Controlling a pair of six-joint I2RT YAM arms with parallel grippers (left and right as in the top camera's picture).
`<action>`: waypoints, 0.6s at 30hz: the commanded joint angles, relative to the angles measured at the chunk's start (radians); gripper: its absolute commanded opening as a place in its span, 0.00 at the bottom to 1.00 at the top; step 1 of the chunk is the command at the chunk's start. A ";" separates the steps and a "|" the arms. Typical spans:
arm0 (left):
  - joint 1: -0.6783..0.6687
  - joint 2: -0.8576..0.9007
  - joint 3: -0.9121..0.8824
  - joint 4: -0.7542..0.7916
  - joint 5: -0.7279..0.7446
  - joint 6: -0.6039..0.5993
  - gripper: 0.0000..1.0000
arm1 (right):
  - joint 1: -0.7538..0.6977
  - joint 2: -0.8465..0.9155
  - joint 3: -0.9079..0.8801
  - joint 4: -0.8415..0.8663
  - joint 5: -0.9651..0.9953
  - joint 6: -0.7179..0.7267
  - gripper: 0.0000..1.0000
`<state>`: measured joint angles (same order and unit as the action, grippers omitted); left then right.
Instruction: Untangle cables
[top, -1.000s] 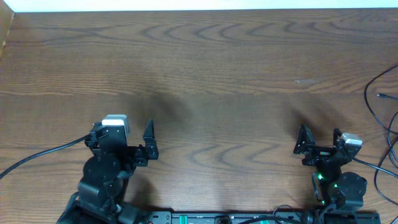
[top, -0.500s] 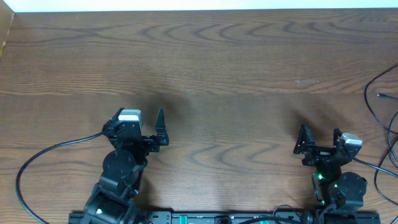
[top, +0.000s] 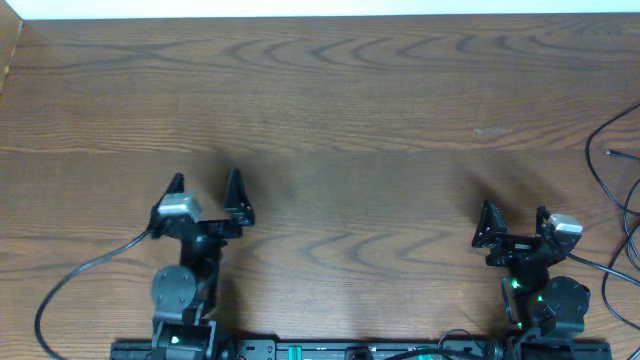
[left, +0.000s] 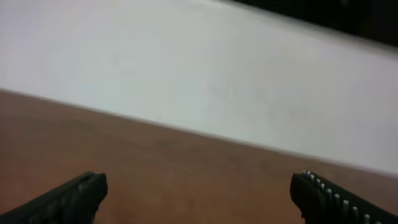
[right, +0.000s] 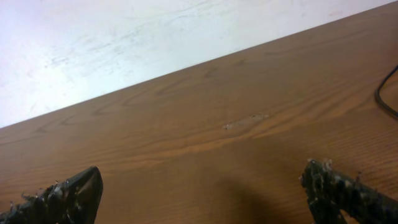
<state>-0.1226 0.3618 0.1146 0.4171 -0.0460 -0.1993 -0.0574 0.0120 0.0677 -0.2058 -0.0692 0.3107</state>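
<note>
Thin black cables (top: 612, 150) lie at the far right edge of the table in the overhead view, one with a small plug end (top: 612, 153). A piece of cable (right: 385, 96) shows at the right edge of the right wrist view. My left gripper (top: 207, 187) is open and empty at the near left, far from the cables; its fingers show in the left wrist view (left: 199, 193). My right gripper (top: 513, 218) is open and empty at the near right, to the left of the cables; its fingers show in the right wrist view (right: 202, 196).
A wooden table (top: 330, 110) fills the view, with a white wall beyond its far edge (right: 124, 37). A thick black arm cable (top: 70, 280) loops at the near left. A small scuff (top: 492, 130) marks the wood.
My left arm has swung back from the right and turned, so both its fingers now point to the far edge. The right arm has not moved.
</note>
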 joint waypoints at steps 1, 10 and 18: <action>0.059 -0.080 -0.048 0.038 0.055 -0.039 0.99 | 0.007 -0.006 -0.005 0.000 0.011 0.007 0.99; 0.163 -0.243 -0.111 -0.017 0.058 -0.039 0.99 | 0.007 -0.006 -0.005 0.000 0.011 0.007 0.99; 0.224 -0.359 -0.111 -0.241 0.053 -0.027 0.99 | 0.007 -0.006 -0.005 0.000 0.011 0.007 0.99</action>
<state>0.0856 0.0261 0.0063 0.2035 -0.0002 -0.2356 -0.0574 0.0120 0.0677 -0.2058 -0.0689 0.3107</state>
